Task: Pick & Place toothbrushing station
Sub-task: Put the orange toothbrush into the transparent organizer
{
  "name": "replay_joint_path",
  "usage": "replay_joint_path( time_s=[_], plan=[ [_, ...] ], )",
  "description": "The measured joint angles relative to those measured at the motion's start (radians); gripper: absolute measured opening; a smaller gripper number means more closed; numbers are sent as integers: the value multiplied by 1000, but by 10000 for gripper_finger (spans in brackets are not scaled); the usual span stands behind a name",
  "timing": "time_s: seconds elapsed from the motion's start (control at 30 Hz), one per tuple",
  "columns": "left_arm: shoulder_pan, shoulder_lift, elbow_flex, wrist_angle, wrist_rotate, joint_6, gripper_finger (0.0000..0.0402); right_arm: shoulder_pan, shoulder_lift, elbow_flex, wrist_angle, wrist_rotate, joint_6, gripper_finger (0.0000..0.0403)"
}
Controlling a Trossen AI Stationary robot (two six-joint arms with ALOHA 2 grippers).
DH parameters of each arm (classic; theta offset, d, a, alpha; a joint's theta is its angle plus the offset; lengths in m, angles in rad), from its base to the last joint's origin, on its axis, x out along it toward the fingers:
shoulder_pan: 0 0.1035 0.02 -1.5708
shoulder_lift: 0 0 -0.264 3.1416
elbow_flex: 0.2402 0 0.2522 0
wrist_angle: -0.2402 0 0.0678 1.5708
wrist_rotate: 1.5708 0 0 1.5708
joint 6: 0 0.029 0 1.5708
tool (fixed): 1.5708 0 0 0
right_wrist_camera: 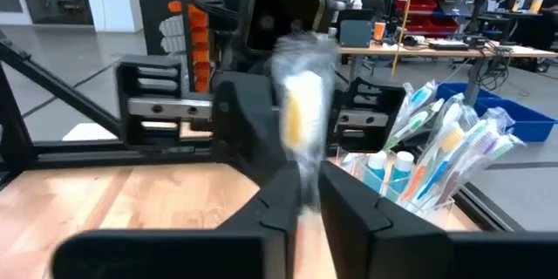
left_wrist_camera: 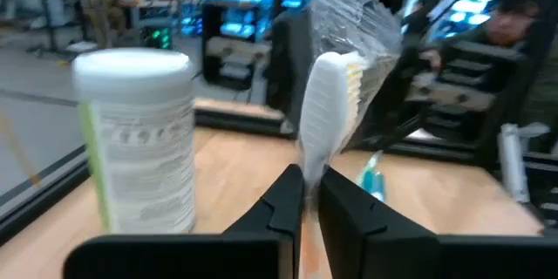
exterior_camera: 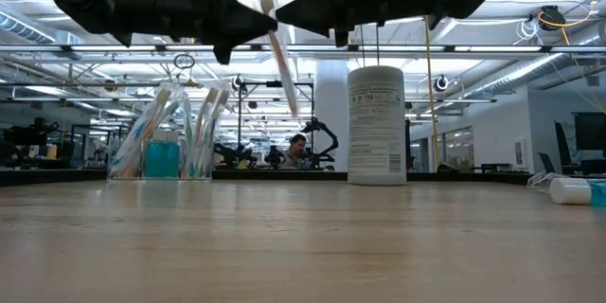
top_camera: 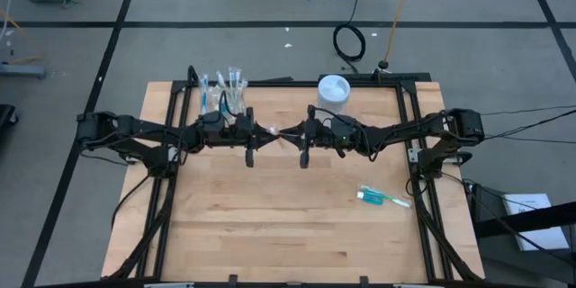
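A wrapped pale toothbrush point(exterior_camera: 280, 57) hangs tilted in the air over the middle of the table, between my two grippers, which meet tip to tip. My left gripper point(top_camera: 270, 131) comes from the table's left and is shut on it; my right gripper point(top_camera: 290, 133) comes from the right and is shut on it too. The clear cup point(top_camera: 225, 95) with several toothbrushes and blue tubes stands on its base at the far left of the table, also seen in the low view point(exterior_camera: 166, 147). My left gripper pinches the toothbrush's handle point(left_wrist_camera: 310, 193) between its two fingers, below the head point(left_wrist_camera: 331, 87), which stands up above them. The fingers reach in level from the table's left, across the handle. The toothbrush is clear of the table, tilted. My right gripper has the toothbrush's handle point(right_wrist_camera: 305, 187) between its two fingers, coming level from the table's right and across it. The wrapped head point(right_wrist_camera: 301, 109) stands above the fingers. The toothbrush is clear of the table.
A white cylindrical container point(top_camera: 334, 91) stands at the far edge right of centre. A toothbrush and blue tube point(top_camera: 383, 199) lie on the wood near the right side. Black frame rails point(top_camera: 416, 144) run along the table's left and right edges.
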Motion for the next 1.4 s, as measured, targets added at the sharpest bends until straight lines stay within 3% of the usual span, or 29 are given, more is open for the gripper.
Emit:
replay_joint_path(
  time_s=[0.23,0.4,0.5,0.7,0.83,1.07,1.17,1.4],
  plan=[
    [1,-13,0,-92,-109,-3,10,-7,0,0,-26,40,21,97],
    [2,-137,0,-303,-277,8,21,-7,0,0,-46,177,25,123],
    [1,-257,0,-439,-365,8,9,-8,0,0,-77,183,23,131],
    [1,-556,0,-789,-699,-44,18,-8,0,0,-83,180,22,137],
    [0,-733,0,-998,-853,-96,7,-8,0,0,-86,180,22,135],
    [25,-861,0,-1251,-1149,-205,16,-8,0,0,-109,179,22,136],
    [53,-859,-5,-1280,-1193,-234,7,-8,0,0,-104,179,22,135],
    [121,-805,-61,-1194,-1166,-233,22,-8,0,0,-100,179,22,136]
  ],
)
